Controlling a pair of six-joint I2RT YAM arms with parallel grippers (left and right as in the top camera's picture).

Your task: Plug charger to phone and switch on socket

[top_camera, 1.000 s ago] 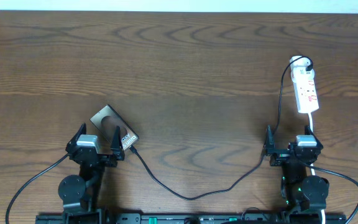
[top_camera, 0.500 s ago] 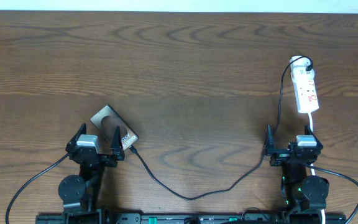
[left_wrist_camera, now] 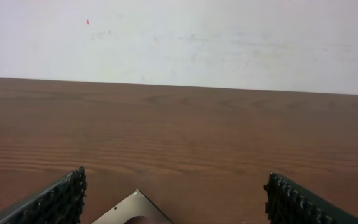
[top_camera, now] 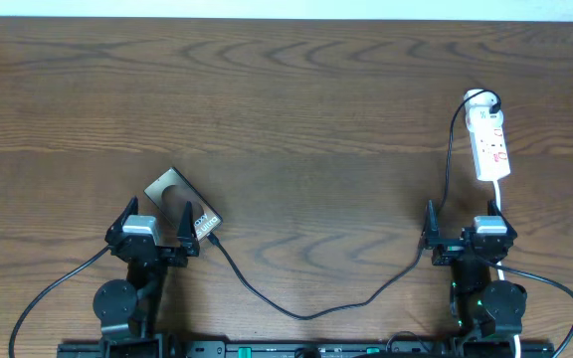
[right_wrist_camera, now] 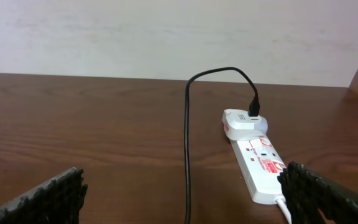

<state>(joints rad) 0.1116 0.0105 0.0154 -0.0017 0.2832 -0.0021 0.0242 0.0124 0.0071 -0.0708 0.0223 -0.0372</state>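
The phone (top_camera: 171, 191) lies slantwise on the table at the left front; its far corner shows in the left wrist view (left_wrist_camera: 132, 210). The charger's black cable (top_camera: 306, 310) runs from the phone's near end in a loop to a white adapter on the socket (top_camera: 490, 146) at the right. My left gripper (top_camera: 155, 221) is open high above the table by the phone's near end. My right gripper (top_camera: 464, 231) is open and empty, short of the socket (right_wrist_camera: 260, 171); the cable (right_wrist_camera: 187, 143) runs well below its left finger. Whether the plug tip sits in the phone is hidden.
The socket's white cord (top_camera: 495, 204) runs back toward the right arm. Black cables trail from both arm bases along the table's near edge. A pale wall stands behind the far edge of the table.
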